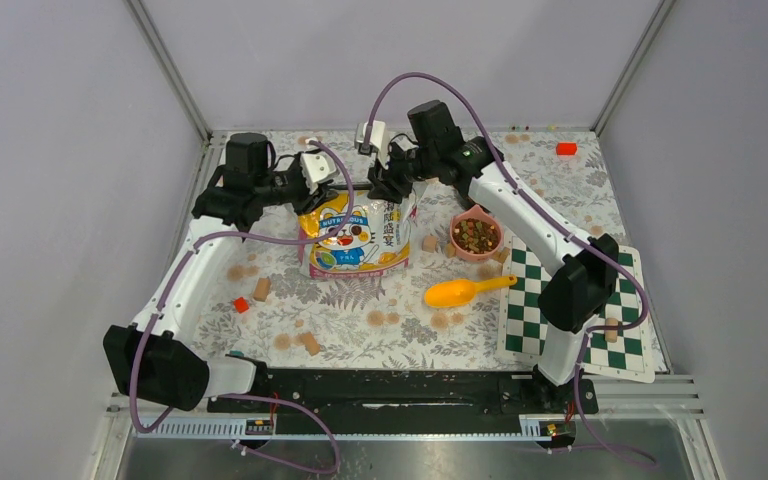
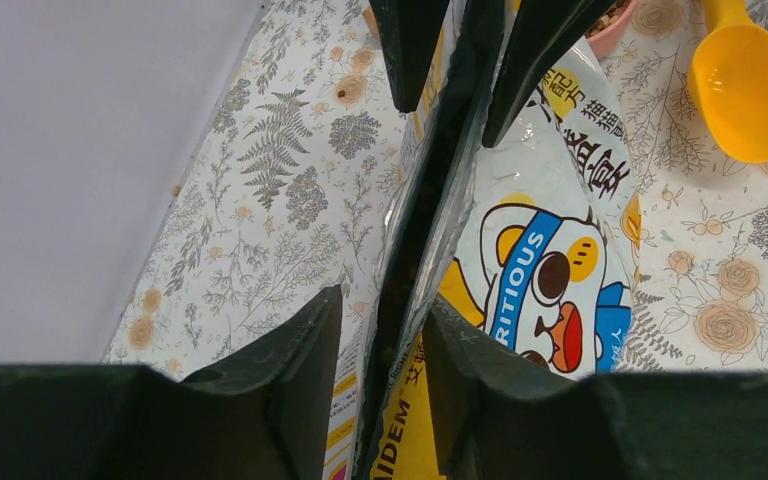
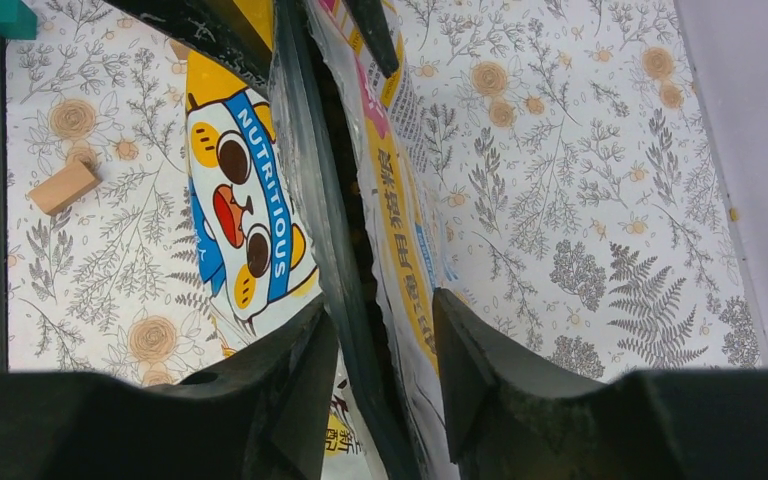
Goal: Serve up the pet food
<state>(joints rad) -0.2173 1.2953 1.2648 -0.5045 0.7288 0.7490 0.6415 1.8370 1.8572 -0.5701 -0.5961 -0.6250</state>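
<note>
Between the fingers of the left gripper [image 2: 382,300] stands the top edge of the bag [image 2: 545,250]; whether they pinch it or only straddle it, I cannot tell. Farther along that edge, the right gripper [image 3: 380,300] straddles the bag's two walls. Right of those fingers, well apart, the pet food [image 1: 476,234] fills a pink bowl [image 1: 475,257], with a yellow scoop [image 1: 455,292] just beyond.
</note>
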